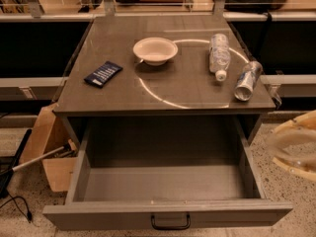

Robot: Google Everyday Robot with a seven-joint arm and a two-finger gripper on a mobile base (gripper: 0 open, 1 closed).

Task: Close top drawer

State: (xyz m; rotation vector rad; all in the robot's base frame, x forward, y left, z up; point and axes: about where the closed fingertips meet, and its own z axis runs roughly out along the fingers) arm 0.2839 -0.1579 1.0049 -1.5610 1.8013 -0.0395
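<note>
- Your tabletop [187, 83] is a grey slab with a pale ring showing on it.
- At its left you have a dark blue packet [102, 73], lying flat.
- A white bowl [155, 50] stands upright near the back middle.
- On the right a clear bottle [219, 56] lies on its side, cap toward you.
- A can [247, 80] lies just beside it, near the right edge.
- Your tool [296, 147] is off the tabletop, low at the view's right edge.

Speckled floor [12, 139], cardboard box [45, 144] at left
</note>
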